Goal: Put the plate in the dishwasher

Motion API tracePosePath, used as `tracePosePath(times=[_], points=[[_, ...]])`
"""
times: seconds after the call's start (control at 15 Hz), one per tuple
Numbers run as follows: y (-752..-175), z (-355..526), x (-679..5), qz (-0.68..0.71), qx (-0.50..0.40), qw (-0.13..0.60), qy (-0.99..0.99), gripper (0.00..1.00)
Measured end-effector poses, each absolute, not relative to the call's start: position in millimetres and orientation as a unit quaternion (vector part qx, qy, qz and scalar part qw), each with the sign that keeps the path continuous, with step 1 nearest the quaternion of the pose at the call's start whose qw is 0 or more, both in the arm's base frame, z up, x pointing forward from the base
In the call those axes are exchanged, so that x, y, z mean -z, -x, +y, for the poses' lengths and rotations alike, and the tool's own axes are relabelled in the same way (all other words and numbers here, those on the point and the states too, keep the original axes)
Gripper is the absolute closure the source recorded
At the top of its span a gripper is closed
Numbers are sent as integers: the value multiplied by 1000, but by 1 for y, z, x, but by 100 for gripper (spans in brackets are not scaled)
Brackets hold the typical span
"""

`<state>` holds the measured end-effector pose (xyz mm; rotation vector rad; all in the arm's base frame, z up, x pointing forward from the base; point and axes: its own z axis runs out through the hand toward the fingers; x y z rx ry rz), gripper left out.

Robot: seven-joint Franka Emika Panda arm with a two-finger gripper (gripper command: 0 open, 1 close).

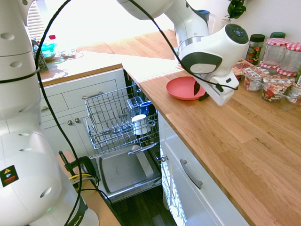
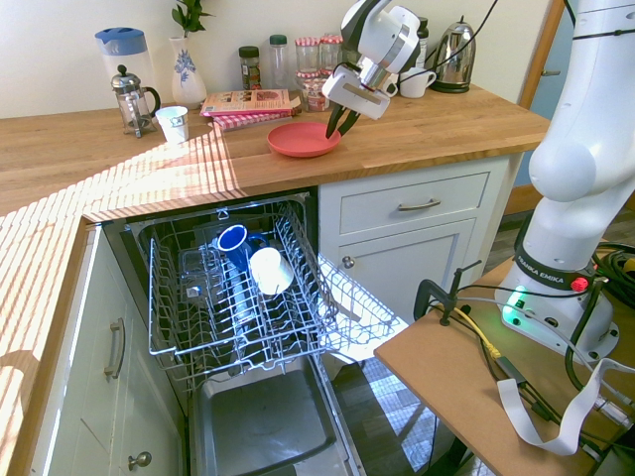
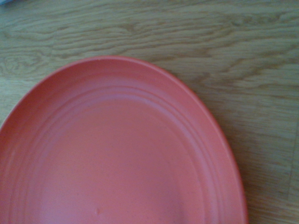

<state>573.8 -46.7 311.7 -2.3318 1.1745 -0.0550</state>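
Note:
The coral-red plate (image 1: 181,87) (image 2: 301,140) lies flat on the wooden counter (image 1: 225,136), right above the dishwasher. It fills most of the wrist view (image 3: 117,154). My gripper (image 1: 200,93) (image 2: 336,126) points down at the plate's rim on the side away from the dishwasher opening. It is open by a narrow gap, one finger over the plate and one outside the rim. The dishwasher (image 1: 123,172) stands open below, its door down and its grey wire rack (image 1: 110,106) (image 2: 223,297) pulled out.
The rack holds a blue mug (image 2: 233,241) and a white cup (image 2: 270,270). Behind the plate are jars (image 1: 281,59), food packets (image 1: 275,87) and a book on a checked cloth (image 2: 253,102). Further along stand a French press (image 2: 132,99), a paper cup (image 2: 172,123) and a kettle (image 2: 454,45).

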Motion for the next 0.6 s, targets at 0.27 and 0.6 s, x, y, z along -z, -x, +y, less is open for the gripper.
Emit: tracePosePath(times=[0.27,0.6], points=[[-577,-41,-315,423,22,254,869,100],[-597,31,-419,355,70,163,918,100]])
